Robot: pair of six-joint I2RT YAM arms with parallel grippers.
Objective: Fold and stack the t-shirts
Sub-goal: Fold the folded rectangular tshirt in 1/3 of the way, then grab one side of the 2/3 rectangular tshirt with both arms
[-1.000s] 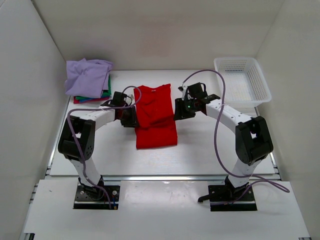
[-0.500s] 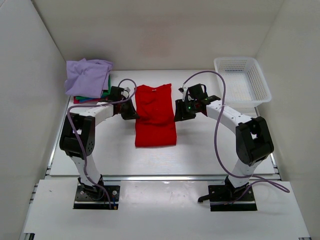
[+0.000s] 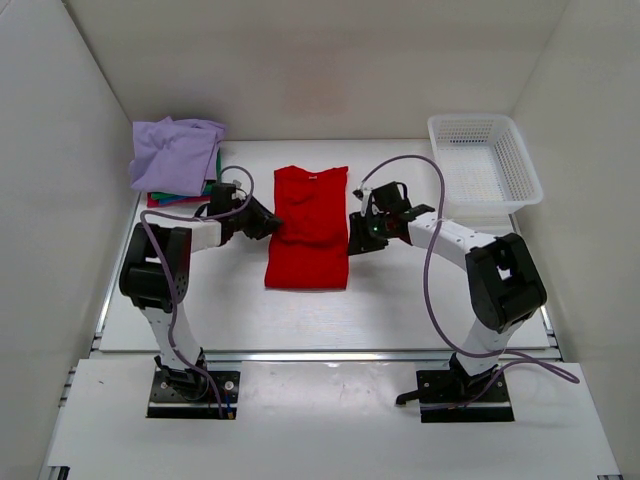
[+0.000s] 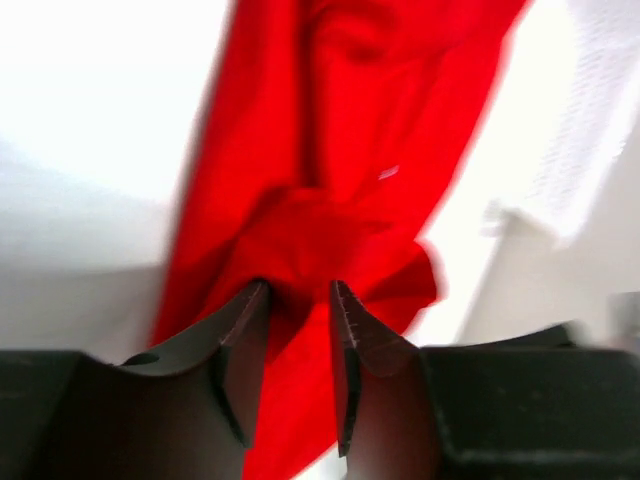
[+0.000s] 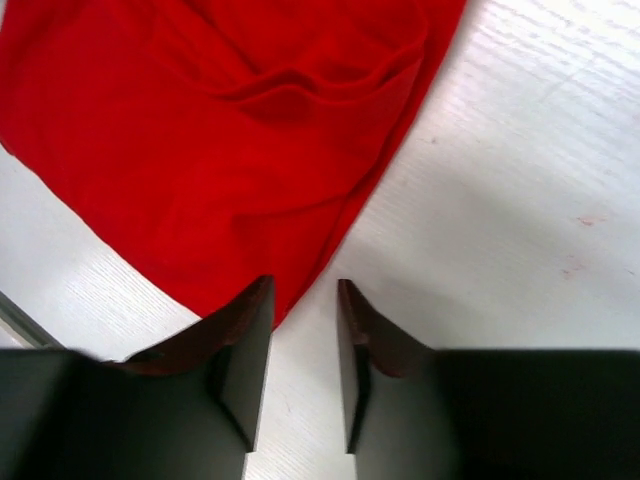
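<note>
Red short-sleeved cloth t-shirt (image 3: pixel 308 230): long axis collar-far, hem-near. Left gripper (image 3: pixel 268 221) at its left edge, grip unclear; right gripper (image 3: pixel 358 238) just beside right edge, jaws parted, empty.

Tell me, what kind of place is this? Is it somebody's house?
Probably a robot practice booth, not a house: plain white walls box in a white table, two robot arms are bolted at its near edge, and a red t-shirt lies between them.
</note>
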